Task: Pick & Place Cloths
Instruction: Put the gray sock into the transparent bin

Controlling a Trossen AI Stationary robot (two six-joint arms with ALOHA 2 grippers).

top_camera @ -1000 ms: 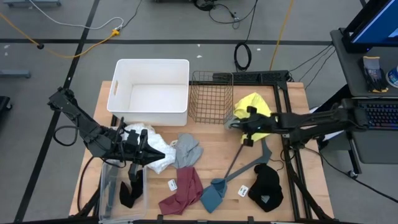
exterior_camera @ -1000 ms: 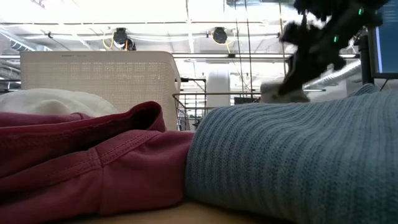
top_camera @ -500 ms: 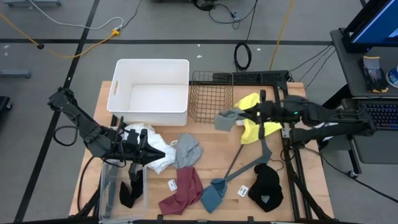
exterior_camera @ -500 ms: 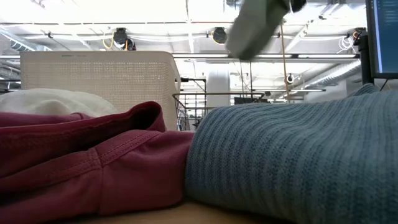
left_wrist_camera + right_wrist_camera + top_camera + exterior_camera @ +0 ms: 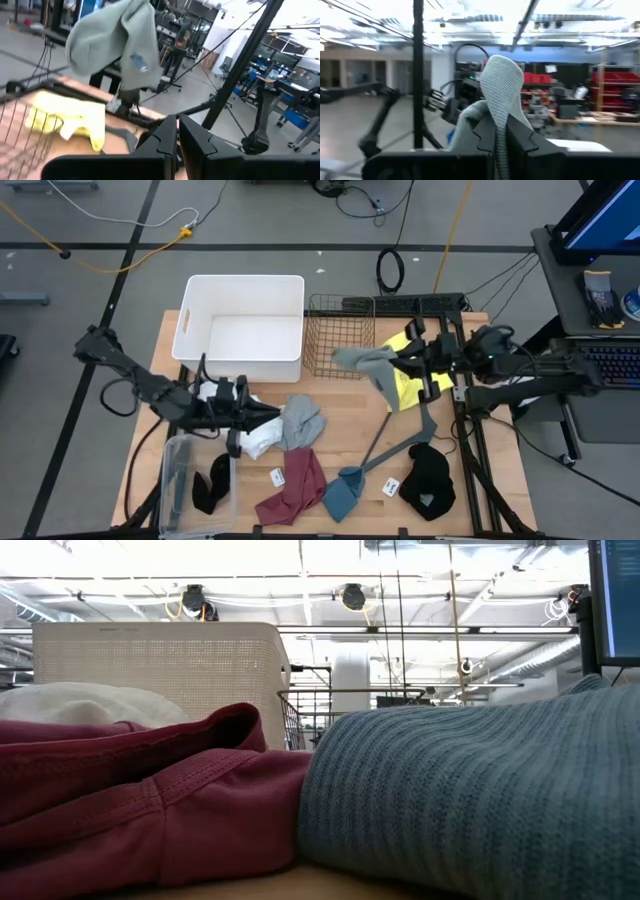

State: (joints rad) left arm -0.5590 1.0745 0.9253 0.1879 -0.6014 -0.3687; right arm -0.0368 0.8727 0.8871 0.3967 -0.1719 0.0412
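Observation:
My right gripper [image 5: 393, 362] hangs above the table's right half, shut on a pale grey cloth [image 5: 362, 366] held in the air between the wire basket [image 5: 340, 335] and a yellow cloth [image 5: 410, 376] lying below. My left gripper [image 5: 270, 418] is shut and holds nothing, level over a white cloth [image 5: 250, 438] at the left. A grey cloth [image 5: 301, 421], a maroon cloth [image 5: 294, 486], a teal cloth [image 5: 342, 496] and a black cloth [image 5: 428, 480] lie crumpled on the table. The left wrist view shows the lifted cloth [image 5: 117, 45] hanging. My right gripper pinches the pale grey cloth between its two fingers [image 5: 522, 137]. A fold of the knit [image 5: 502, 95] loops over and past the fingertips. The fingers come from the table's right, about level. The cloth is lifted clear of the table and droops slack beyond them.
A white bin [image 5: 243, 288] stands at the far left beside the wire basket. A clear container [image 5: 180, 480] at the near left holds a black cloth [image 5: 210, 488]. A dark grey hanger [image 5: 395, 442] lies between the yellow and teal cloths. Two small tags [image 5: 277, 476] lie near the front.
My right gripper has risen and tipped from pointing down to about level. It has lifted the pale grey cloth off the yellow cloth and carried it a little toward the wire basket. My left gripper has shifted slightly toward the table's right, over the white cloth.

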